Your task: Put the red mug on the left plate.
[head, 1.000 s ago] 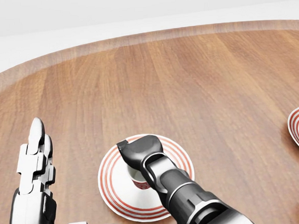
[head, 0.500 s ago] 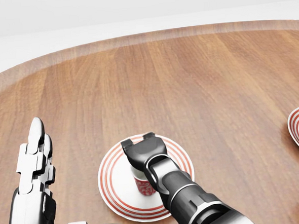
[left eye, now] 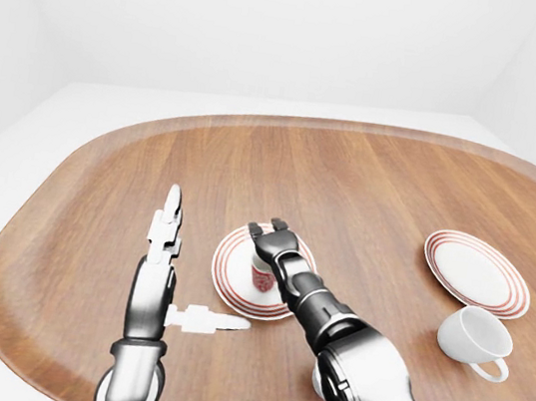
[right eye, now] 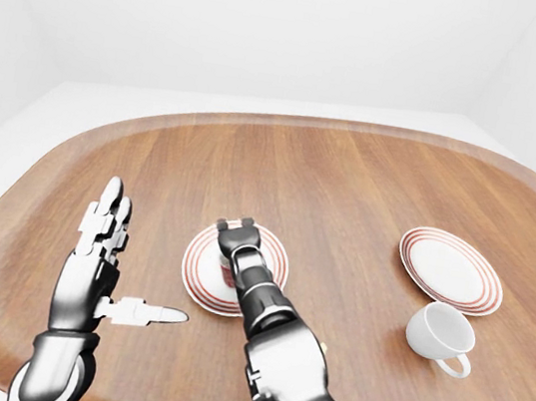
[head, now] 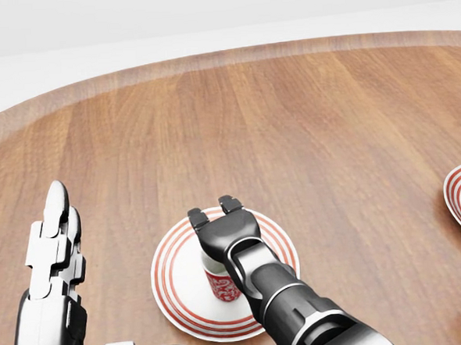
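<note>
The red mug (head: 220,283) stands upright on the left plate (head: 171,279), a white plate with red rings, at the bottom middle of the head view. My right hand (head: 213,209) is dark and reaches in from the bottom. Its fingers are spread open over the mug's far side and do not close round it. My left hand (left eye: 181,278) is silver, open and empty. It stands to the left of the plate with the fingers straight and the thumb pointing toward the plate.
A second red-ringed plate (left eye: 476,272) lies at the right of the wooden table (left eye: 371,186). A white mug (left eye: 475,335) stands just below that plate. The table's rounded edge runs along the top and left of the views.
My right hand's fingers have opened and straightened off the red mug. The mug stays standing on the left plate and shows more. My left hand has not moved.
</note>
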You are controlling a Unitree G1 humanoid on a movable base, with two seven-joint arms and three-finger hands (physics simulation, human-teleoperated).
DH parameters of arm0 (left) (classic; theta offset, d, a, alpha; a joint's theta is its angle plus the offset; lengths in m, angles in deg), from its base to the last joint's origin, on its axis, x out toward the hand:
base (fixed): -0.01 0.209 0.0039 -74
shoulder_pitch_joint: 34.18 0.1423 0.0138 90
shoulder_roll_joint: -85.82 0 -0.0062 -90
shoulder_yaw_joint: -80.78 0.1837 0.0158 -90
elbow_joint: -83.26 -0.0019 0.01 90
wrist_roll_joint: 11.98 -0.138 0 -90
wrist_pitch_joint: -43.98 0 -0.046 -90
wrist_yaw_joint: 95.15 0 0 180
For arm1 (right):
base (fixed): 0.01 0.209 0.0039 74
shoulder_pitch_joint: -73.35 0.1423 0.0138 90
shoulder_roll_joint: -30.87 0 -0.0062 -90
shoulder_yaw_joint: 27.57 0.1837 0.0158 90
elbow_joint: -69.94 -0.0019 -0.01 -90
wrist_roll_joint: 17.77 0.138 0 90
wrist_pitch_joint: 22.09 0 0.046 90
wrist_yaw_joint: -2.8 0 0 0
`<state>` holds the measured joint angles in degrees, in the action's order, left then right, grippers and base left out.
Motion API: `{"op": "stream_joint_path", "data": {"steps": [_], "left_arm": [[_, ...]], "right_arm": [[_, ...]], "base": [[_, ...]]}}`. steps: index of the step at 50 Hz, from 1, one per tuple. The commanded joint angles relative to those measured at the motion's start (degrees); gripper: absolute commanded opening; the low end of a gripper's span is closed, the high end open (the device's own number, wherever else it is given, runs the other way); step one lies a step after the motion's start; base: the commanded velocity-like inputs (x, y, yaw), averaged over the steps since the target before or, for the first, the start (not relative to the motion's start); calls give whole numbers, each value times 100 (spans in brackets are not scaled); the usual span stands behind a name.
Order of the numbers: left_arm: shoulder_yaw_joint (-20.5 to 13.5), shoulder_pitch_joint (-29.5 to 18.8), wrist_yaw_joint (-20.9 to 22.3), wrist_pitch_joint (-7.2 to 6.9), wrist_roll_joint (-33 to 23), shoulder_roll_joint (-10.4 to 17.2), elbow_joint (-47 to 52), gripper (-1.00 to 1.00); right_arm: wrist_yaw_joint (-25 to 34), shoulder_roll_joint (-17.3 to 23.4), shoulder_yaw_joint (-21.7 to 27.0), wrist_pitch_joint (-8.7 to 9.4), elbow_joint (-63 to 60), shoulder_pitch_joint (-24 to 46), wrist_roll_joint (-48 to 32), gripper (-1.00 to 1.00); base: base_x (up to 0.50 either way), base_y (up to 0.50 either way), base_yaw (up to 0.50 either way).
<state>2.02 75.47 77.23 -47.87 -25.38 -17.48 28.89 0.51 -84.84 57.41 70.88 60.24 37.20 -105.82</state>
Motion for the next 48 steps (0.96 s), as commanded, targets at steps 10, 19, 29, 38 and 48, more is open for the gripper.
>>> {"op": "stream_joint_path", "data": {"steps": [10,19,29,38,48], "left_arm": [[-13,5,10,-44,11,1,59,100],[95,-25,-11,-73,-62,6,50,100],[147,59,-43,-98,-65,49,190,100],[86,71,-51,-78,-12,58,199,100],[51,98,-41,-77,10,59,238,100]], "right_arm": [[591,165,-34,-280,-100,579,143,100],[4228,1370,291,-764,-1874,3380,1634,100],[4228,2173,289,-308,-3263,4503,2085,100],[4228,2636,437,-453,-3575,3829,2229,100],[4228,3719,829,-293,-4553,2900,2249,100]], "base": [[0,0,0],[0,0,0],[0,0,0],[0,0,0],[0,0,0]]}}
